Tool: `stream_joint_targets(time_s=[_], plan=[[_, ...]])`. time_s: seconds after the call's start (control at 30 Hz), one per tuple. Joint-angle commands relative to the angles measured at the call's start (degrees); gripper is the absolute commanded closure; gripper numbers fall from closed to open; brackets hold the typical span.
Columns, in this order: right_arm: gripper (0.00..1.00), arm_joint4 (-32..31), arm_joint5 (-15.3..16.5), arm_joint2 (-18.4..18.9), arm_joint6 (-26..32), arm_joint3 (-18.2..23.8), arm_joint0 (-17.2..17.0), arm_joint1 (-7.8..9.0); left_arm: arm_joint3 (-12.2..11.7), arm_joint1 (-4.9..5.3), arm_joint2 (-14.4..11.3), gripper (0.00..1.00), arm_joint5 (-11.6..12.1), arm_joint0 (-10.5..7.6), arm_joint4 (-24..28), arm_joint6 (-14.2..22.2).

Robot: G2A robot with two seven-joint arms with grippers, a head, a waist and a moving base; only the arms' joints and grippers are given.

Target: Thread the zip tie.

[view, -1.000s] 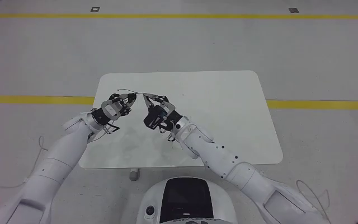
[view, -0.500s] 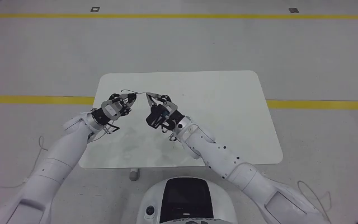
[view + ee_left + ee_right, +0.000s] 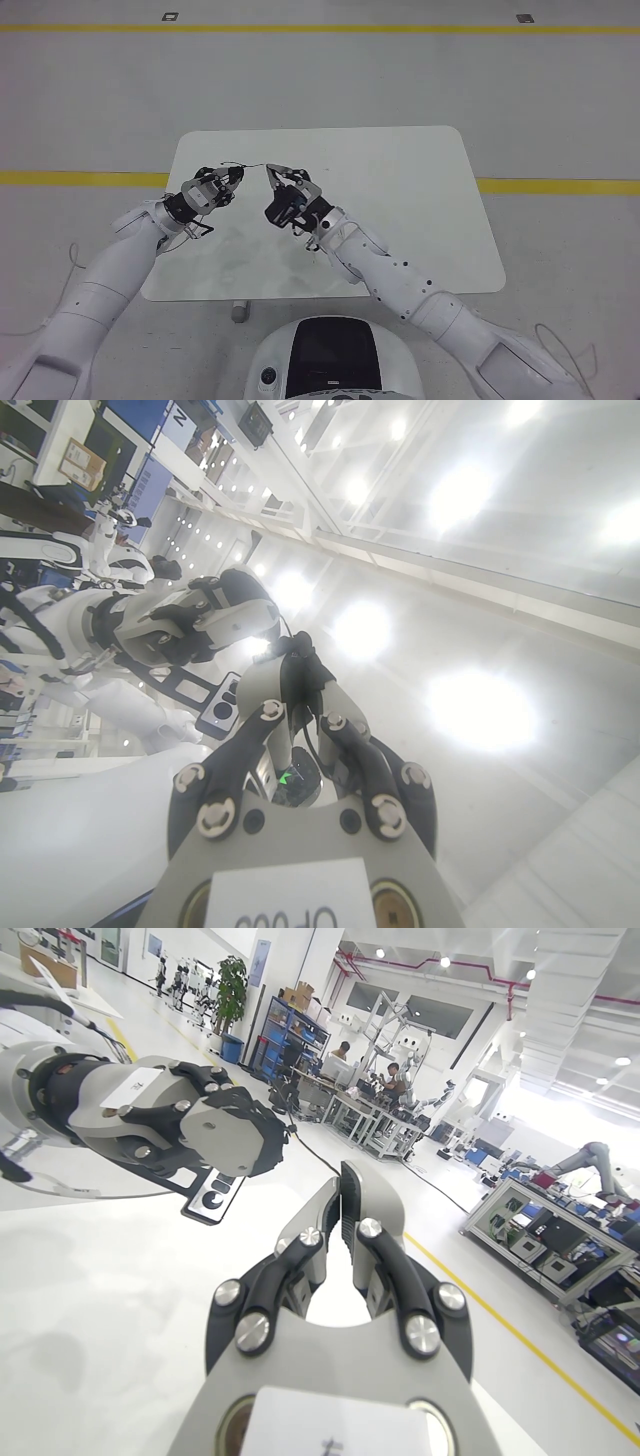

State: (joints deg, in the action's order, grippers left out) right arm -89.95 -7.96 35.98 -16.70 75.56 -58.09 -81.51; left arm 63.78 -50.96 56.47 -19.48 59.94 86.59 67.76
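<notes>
Black zip tie (image 3: 316, 1154) gripped by facing left end effector (image 3: 237, 177) and right end effector (image 3: 341, 1181).

Above the table's (image 3: 400, 200) left half, zip tie (image 3: 253, 166) between left end effector (image 3: 238, 176) and right end effector (image 3: 270, 169).

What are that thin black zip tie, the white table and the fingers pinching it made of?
The zip tie looks like thin, flexible black plastic, probably nylon: it bends in a slight curve. The table seems smooth white laminate or painted board, faintly glossy with soft reflections. The right gripper's fingers look like pale grey metal or hard plastic, with ribbed black pads, perhaps rubber.
</notes>
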Motion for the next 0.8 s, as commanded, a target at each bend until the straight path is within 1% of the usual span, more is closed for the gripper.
stream_joint_targets(time_s=[0.0, 0.4, 0.77], plan=[[1.00, 0.00, -0.09, 0.06, 0.20, 0.18, -0.08, 0.16, 0.00, 0.00, 0.00, 1.00, 0.00, 0.00, 0.00, 0.00], [1.00, 0.00, -0.28, 0.45, 1.07, 0.80, -0.45, 0.83, 0.00, 0.00, 0.00, 1.00, 0.00, 0.00, 0.00, 0.00], [1.00, 0.00, -0.34, 1.05, 1.60, 0.76, -1.13, 1.02, 0.00, 0.00, 0.00, 1.00, 0.00, 0.00, 0.00, 0.00]])
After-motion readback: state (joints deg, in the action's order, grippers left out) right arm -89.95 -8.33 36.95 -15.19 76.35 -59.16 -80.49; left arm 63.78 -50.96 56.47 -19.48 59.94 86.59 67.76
